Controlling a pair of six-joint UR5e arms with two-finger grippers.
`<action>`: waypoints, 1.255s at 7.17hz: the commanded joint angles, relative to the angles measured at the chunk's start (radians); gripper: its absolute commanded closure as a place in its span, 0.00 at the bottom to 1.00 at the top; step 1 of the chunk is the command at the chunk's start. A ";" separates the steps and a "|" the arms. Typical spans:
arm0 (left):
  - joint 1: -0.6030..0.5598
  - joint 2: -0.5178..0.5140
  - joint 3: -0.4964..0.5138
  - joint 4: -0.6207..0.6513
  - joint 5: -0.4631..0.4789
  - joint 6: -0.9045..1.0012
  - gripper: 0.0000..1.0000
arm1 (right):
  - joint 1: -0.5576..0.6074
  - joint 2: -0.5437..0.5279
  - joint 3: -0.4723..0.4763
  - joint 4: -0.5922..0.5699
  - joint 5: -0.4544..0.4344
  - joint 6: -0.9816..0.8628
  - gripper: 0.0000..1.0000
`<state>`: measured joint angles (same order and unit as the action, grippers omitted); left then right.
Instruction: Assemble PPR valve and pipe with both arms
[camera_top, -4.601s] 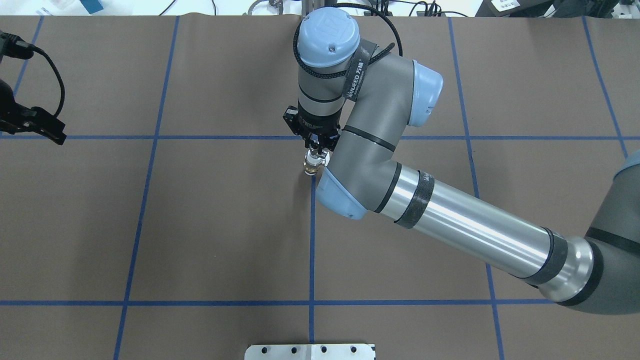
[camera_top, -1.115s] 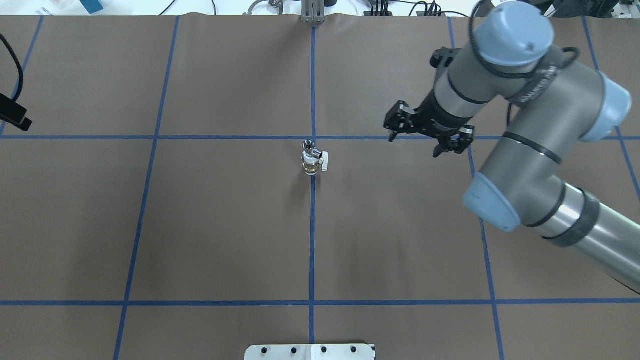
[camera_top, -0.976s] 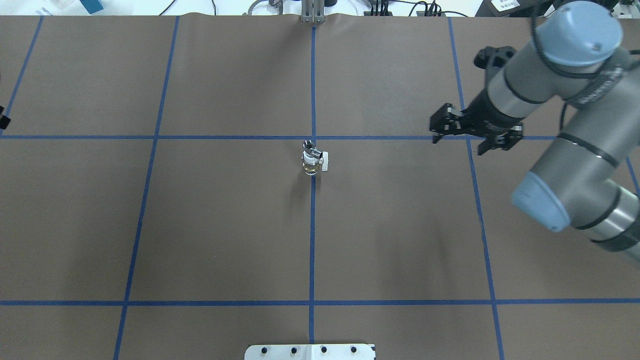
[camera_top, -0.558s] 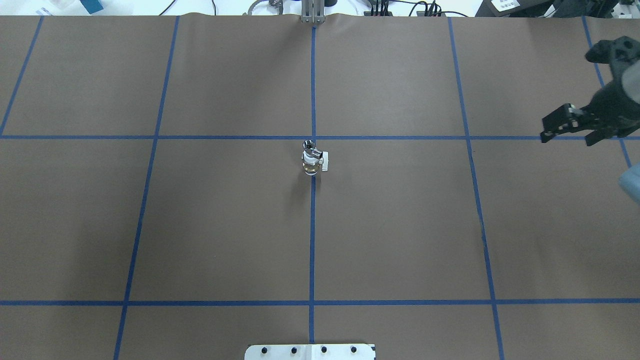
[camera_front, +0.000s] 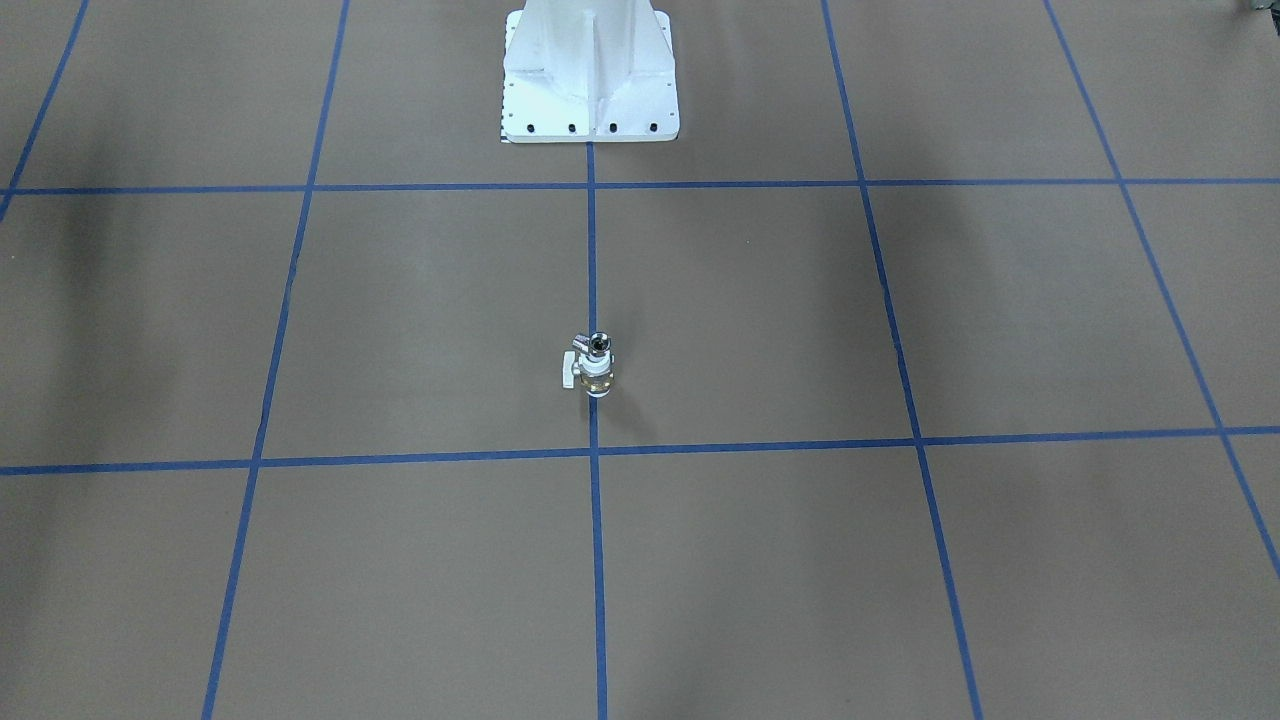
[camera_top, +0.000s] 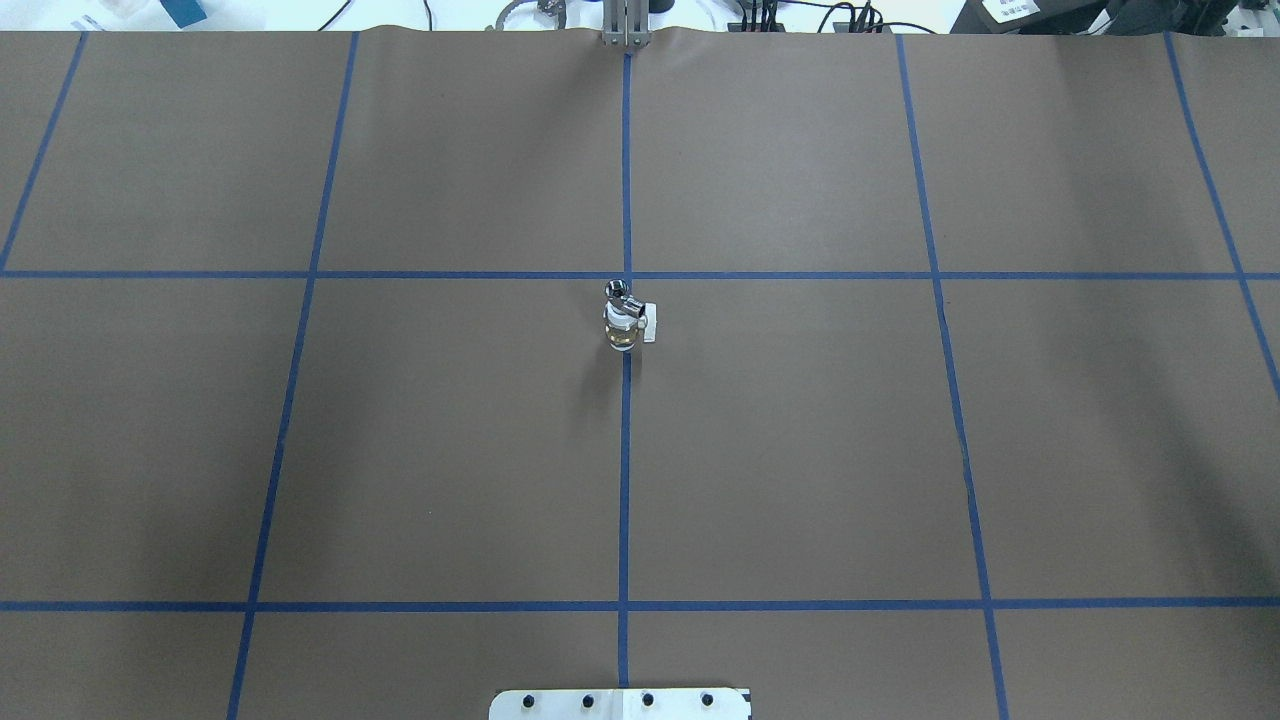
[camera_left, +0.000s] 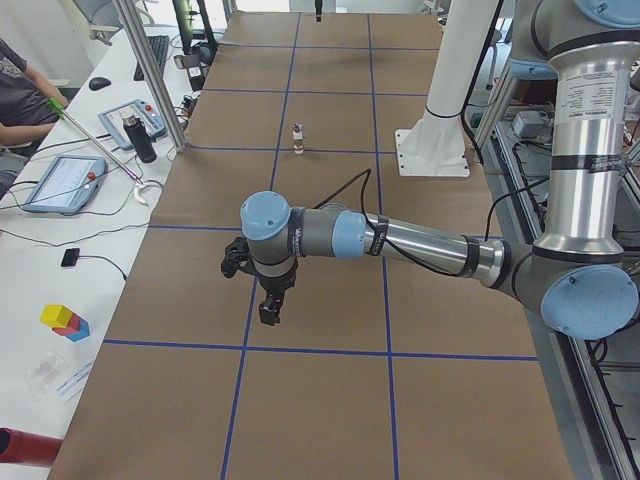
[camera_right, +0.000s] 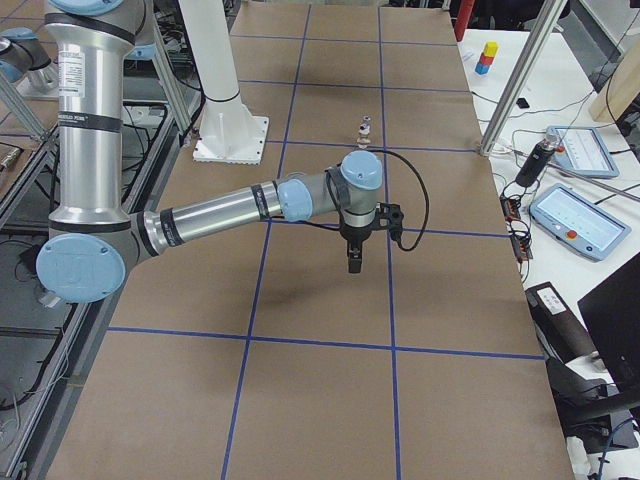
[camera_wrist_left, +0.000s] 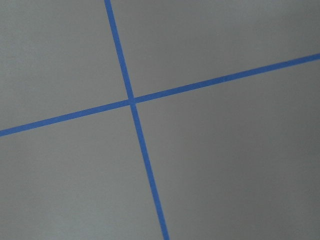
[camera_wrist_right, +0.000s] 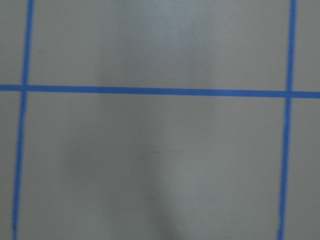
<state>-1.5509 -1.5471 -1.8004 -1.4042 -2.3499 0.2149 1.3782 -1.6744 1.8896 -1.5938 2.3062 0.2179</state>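
Note:
The PPR valve (camera_top: 624, 330) stands upright on the brown table at the middle tape crossing, white with a brass band and a white side handle. The silvery pipe (camera_top: 619, 292) sits on its top end, joined to it. Both also show in the front view, the valve (camera_front: 594, 376) under the pipe (camera_front: 596, 345). Neither gripper touches them. The left gripper (camera_left: 268, 312) hangs over the table's left end, and the right gripper (camera_right: 354, 262) over its right end. They show only in the side views, and both are open. Both wrist views show only bare mat and blue tape.
The white base pedestal (camera_front: 590, 75) stands at the robot's edge of the table. Operator tablets (camera_left: 60, 180), a dark bottle (camera_left: 142, 138) and metal posts (camera_left: 150, 75) line the far side bench. Blue tape lines grid the brown mat (camera_top: 800, 450).
The right gripper let go of the joined valve and pipe, then swung right out of the overhead view. The left gripper left it on the left. The assembly stayed put.

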 joint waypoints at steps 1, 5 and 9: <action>0.000 -0.002 0.010 -0.001 0.000 -0.099 0.00 | 0.056 -0.025 -0.041 0.000 0.065 -0.044 0.00; -0.005 0.002 0.026 -0.003 0.038 0.033 0.00 | 0.061 -0.008 -0.050 0.002 0.071 -0.037 0.00; -0.005 0.007 0.006 -0.004 0.027 -0.011 0.00 | 0.061 -0.008 -0.050 0.003 0.067 -0.035 0.00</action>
<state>-1.5557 -1.5407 -1.7892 -1.4048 -2.3220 0.2138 1.4388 -1.6830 1.8389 -1.5919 2.3755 0.1830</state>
